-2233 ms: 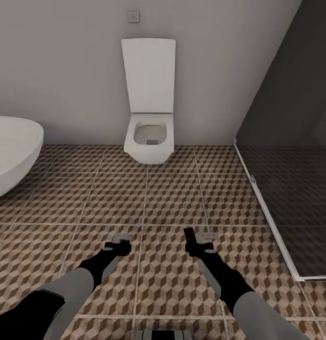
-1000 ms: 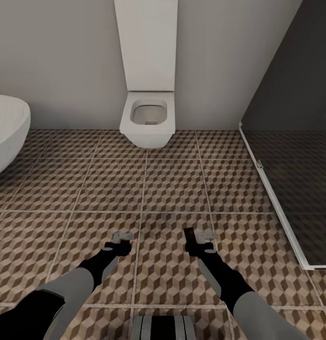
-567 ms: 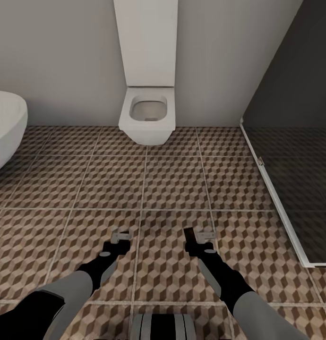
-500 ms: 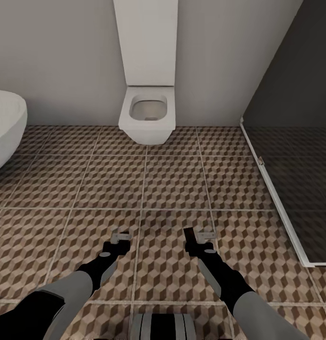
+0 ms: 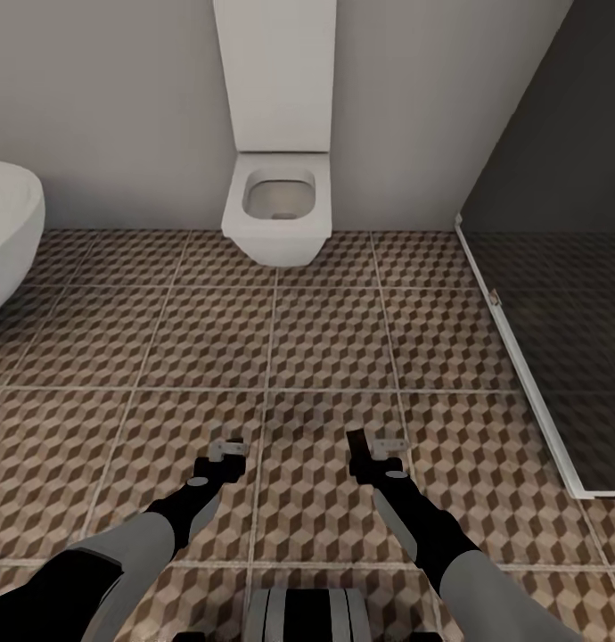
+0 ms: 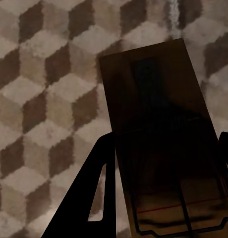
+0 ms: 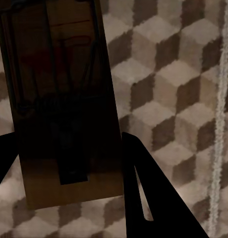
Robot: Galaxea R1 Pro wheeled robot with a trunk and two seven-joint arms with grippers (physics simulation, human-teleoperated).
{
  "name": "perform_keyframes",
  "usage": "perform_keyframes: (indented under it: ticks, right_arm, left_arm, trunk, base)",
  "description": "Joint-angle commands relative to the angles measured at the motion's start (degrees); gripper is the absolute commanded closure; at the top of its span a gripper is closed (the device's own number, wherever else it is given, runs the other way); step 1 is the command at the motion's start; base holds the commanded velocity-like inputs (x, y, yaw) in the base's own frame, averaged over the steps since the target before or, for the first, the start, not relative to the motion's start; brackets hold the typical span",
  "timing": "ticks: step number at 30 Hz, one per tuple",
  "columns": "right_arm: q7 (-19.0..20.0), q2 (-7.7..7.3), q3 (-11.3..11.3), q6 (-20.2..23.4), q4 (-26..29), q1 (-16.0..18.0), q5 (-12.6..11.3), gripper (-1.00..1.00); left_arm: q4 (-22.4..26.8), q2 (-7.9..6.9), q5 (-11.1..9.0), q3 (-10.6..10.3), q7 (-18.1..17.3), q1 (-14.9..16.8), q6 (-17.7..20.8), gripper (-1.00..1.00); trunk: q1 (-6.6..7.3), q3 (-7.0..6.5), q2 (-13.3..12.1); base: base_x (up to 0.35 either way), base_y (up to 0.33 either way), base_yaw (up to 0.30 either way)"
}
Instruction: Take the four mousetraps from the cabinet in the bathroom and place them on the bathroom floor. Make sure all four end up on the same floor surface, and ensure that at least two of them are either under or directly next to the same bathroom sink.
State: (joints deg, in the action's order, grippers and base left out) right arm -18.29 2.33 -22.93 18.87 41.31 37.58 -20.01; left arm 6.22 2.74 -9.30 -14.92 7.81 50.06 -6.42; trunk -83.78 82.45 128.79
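Patterned bathroom floor (image 5: pixel 325 339) stretches ahead to a white toilet (image 5: pixel 276 218). We carry one mousetrap (image 6: pixel 163 144) pinched in our left gripper (image 5: pixel 225 448) and another mousetrap (image 7: pixel 62 109) pinched in our right gripper (image 5: pixel 372 446); we should keep both level while seeking the sink.

Head camera high, angled down at bathroom floor (image 5: pixel 325 339), wrist cameras close above same tiles

Both arms: smooth light-grey forearm shells, matte black wrist sections tapering forward. Left black-and-grey two-finger gripper (image 5: pixel 225 448) and right black-and-grey two-finger gripper (image 5: pixel 375 446) have black fingertips; wrist views show flat black angular fingers (image 6: pixel 94 198) with slot cut-outs. Ribbed grey-and-black trunk housing (image 5: pixel 306 613) at the head view's bottom centre.
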Motion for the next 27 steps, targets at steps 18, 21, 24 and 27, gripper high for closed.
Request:
perform_keyframes:
  ticks: [18, 21, 24, 27]
  right_arm:
    - [-0.52, -0.05, -0.28, 0.11, 0.06, 0.04, -0.73, 1.0]
    - [-0.52, -0.05, -0.28, 0.11, 0.04, 0.04, -0.73, 1.0]
    - [-0.51, -0.05, -0.28, 0.11, 0.04, 0.04, -0.73, 1.0]
    - [-0.51, 0.0, -0.28, 0.11, 0.02, 0.04, -0.73, 1.0]
  left_arm:
    - [-0.06, 0.01, -0.45, -0.54, 0.45, 0.03, -0.23, 1.0]
    - [-0.06, 0.03, -0.45, -0.54, 0.45, 0.03, -0.23, 1.0]
    - [-0.06, 0.0, -0.45, -0.54, 0.45, 0.03, -0.25, 1.0]
    - [-0.06, -0.01, -0.45, -0.54, 0.45, 0.03, -0.22, 1.0]
  trunk:
    - [-3.94, 4.94, 7.23]
    - [-4.6, 5.75, 8.44]
    - [-5.26, 6.57, 9.64]
    - [-5.92, 7.39, 10.84]
  base:
    - [0.0, 0.0, 0.0]
    - [0.0, 0.0, 0.0]
    - [0.0, 0.0, 0.0]
    - [0.0, 0.0, 0.0]
